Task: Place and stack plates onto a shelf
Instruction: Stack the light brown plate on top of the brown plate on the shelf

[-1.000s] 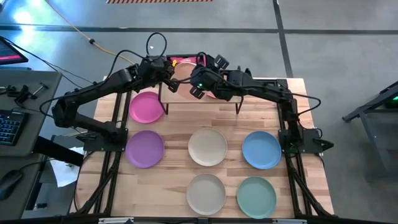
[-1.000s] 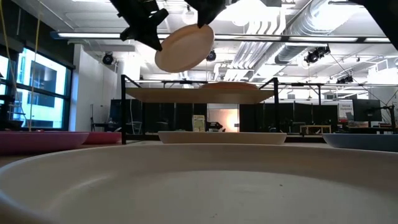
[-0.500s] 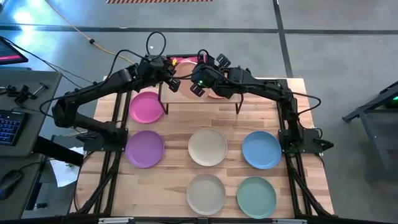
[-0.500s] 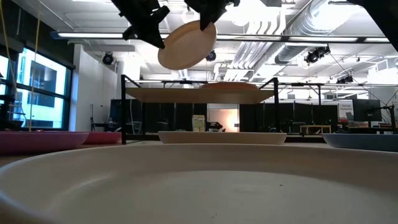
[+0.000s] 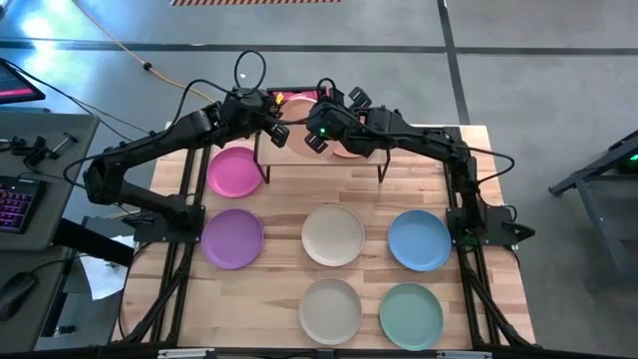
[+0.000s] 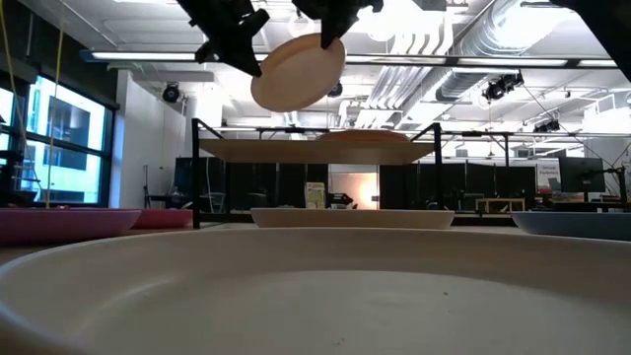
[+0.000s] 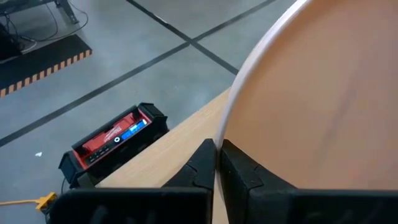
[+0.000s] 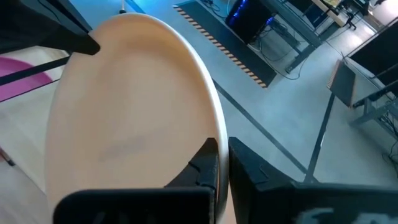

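Note:
A peach plate (image 6: 296, 74) hangs tilted in the air above the shelf (image 6: 315, 149), a light-wood board on thin black legs at the table's far edge. My left gripper (image 7: 217, 149) is shut on the plate's left rim, and my right gripper (image 8: 222, 146) is shut on the opposite rim. In the high view both grippers (image 5: 273, 124) (image 5: 319, 137) meet over the shelf's left half. Another plate (image 6: 363, 135) lies flat on the shelf's right half. My left gripper pinches the peach plate's rim (image 7: 226, 124) between its two fingers, coming from the table's left. That rim is the plate's lower edge (image 6: 254, 91); the plate is clear of the shelf. My right gripper pinches the opposite rim (image 8: 215, 124) between its two fingers, coming from the table's right. This is the plate's raised edge (image 6: 333, 44).
On the tabletop lie a pink plate (image 5: 235, 172), a purple plate (image 5: 232, 237), a cream plate (image 5: 333, 235), a blue plate (image 5: 419, 239), a beige plate (image 5: 330, 310) and a teal plate (image 5: 411, 315). A red box (image 7: 115, 138) sits on the floor beyond the far edge.
My right gripper has shut on the peach plate's rim while my left gripper kept its hold. The plate has risen a little and stays tilted above the shelf.

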Available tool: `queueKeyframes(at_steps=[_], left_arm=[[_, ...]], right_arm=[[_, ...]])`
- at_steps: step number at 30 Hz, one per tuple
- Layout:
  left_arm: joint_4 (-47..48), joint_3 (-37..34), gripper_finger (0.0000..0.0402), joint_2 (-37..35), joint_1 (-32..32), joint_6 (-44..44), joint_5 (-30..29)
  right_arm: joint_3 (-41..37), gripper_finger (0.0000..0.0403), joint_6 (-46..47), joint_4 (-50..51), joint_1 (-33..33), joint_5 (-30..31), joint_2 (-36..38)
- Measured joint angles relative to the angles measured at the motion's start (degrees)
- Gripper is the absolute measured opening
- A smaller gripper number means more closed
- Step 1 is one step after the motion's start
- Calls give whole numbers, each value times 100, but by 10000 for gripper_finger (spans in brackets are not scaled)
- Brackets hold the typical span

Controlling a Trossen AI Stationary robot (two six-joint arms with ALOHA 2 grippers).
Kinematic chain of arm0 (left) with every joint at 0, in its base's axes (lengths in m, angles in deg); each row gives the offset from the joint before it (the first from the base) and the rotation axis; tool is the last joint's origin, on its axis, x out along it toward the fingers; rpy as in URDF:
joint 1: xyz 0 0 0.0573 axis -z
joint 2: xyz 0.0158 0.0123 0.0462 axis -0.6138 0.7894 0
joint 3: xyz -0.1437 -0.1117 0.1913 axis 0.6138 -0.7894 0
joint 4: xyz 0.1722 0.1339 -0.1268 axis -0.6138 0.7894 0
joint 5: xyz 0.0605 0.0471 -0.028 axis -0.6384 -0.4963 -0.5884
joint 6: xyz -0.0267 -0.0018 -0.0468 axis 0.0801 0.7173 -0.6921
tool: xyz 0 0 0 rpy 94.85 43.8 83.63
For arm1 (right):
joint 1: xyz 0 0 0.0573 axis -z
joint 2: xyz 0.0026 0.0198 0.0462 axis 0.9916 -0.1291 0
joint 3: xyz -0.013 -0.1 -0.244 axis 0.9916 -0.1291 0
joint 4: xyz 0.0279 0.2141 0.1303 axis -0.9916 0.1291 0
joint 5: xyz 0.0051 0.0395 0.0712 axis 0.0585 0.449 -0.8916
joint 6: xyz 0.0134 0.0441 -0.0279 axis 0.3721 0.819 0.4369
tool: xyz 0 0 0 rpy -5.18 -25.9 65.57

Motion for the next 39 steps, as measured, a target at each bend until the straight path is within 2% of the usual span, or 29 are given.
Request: queueKeyframes(at_steps=[6, 12, 18, 30, 35, 39], left_arm=[[-42, 0, 14, 0, 0, 72, 34], [-48, 0, 33, 0, -4, 203, 450], [-25, 0, 59, -16, -5, 284, 612], [27, 0, 85, -678, -118, 384, 621], [328, 2, 86, -1055, -114, 435, 617], [654, 2, 86, -1336, -116, 531, 610]], right_arm=[[0, 1, -4, 7, 0, 40, 0], [0, 0, 13, 42, 0, 150, 6], [0, 0, 45, 57, 0, 153, 9], [13, 0, 352, 288, 86, 123, 72], [18, 0, 549, 493, 401, -188, 397], [20, 0, 706, 723, 846, -972, 664]])
